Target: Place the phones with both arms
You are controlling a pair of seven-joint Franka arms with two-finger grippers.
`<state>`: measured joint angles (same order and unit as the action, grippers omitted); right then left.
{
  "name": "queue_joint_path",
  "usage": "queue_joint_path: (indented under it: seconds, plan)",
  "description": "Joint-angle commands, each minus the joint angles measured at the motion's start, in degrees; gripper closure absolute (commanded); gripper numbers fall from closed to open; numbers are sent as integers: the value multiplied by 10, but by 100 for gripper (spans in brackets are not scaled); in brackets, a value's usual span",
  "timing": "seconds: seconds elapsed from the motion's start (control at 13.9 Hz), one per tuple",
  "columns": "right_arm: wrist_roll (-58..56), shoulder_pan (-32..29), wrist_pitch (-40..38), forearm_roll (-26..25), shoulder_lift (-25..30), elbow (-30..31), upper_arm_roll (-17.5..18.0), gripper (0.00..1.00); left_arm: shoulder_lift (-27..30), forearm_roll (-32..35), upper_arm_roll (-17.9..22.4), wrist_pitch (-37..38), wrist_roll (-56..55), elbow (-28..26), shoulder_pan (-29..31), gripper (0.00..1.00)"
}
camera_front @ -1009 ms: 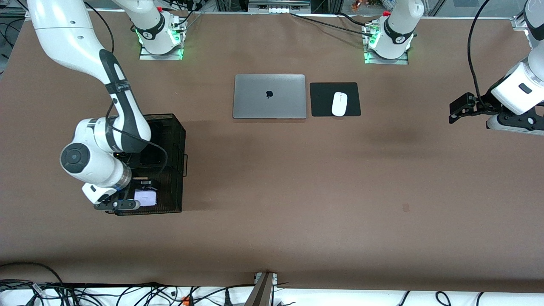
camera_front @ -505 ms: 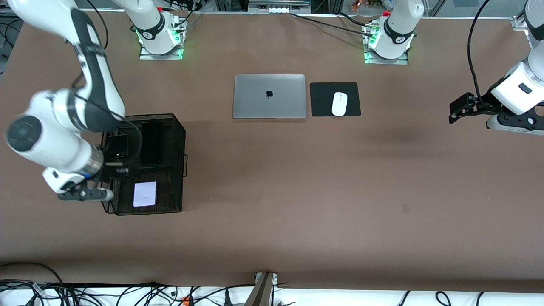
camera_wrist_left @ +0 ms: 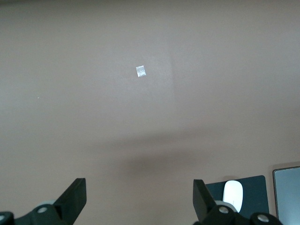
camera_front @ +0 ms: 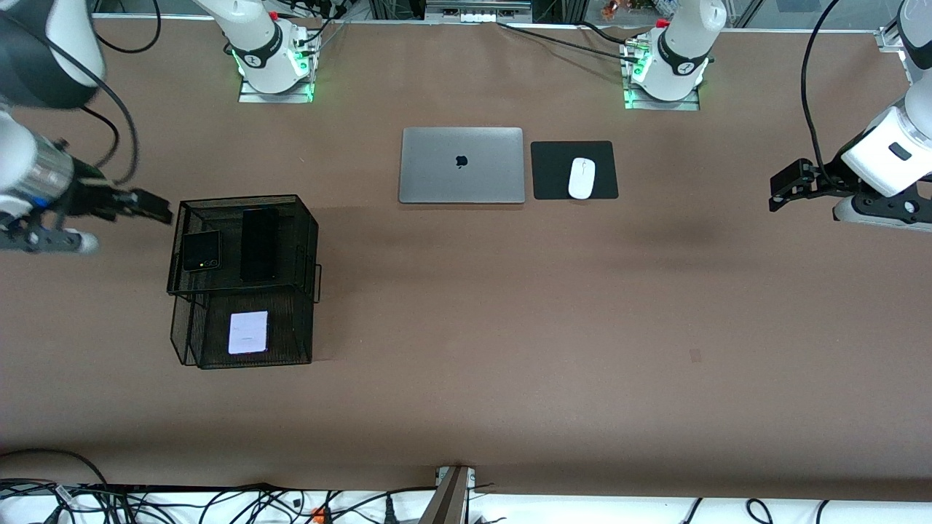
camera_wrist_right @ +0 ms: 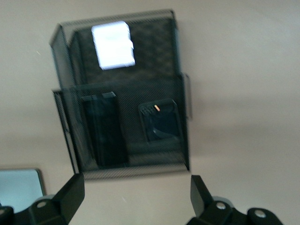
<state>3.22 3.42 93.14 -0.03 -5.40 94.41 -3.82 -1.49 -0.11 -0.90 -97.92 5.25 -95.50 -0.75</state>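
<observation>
A black mesh two-tier basket stands toward the right arm's end of the table. Its upper tier holds a small black flip phone beside a long black slab phone. A pale lavender-white phone lies in the lower tier, nearer the front camera. My right gripper hangs open and empty over bare table beside the basket. In the right wrist view the basket, pale phone, slab and flip phone all show past the gripper. My left gripper waits open and empty over the left arm's end of the table.
A shut silver laptop lies mid-table, with a white mouse on a black pad beside it. The left wrist view shows the mouse past the open gripper. Cables run along the table's near edge.
My right gripper has risen out of the basket's lower tier and swung away toward the right arm's end of the table, leaving the pale phone there. The left arm has not moved.
</observation>
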Motion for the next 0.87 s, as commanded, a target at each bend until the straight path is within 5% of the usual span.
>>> queue_joint_path:
  seconds: [0.0, 0.79]
  plan:
    - [-4, -7, -32, -27, 47, 22, -9, 0, 3, 7, 2, 4, 12, 2, -1, 0]
    - [-13, -7, -9, -23, 64, 26, -29, 0, 2, 6, 1, 4, 12, 3, -2, 0]
